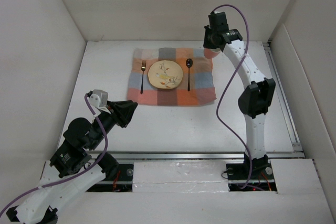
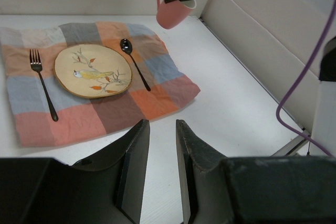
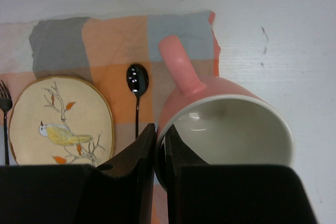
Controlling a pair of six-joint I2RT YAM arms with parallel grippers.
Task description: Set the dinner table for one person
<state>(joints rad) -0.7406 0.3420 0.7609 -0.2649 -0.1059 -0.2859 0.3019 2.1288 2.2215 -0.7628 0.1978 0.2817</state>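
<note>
Left pincer (image 2: 161, 129) hovers over matte white dinner table (image 2: 236, 108).

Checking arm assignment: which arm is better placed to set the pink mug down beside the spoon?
Right. The right gripper is shut on the pink mug at its rim, over the cloth's far right corner. The left gripper is empty, jaws apart, on the near left side.

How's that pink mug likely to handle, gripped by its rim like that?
The pink mug looks like glazed ceramic: probably rigid, and breakable if dropped. The right end effector pinches only one side of the rim, so its glossy wall might slip or swing.
</note>
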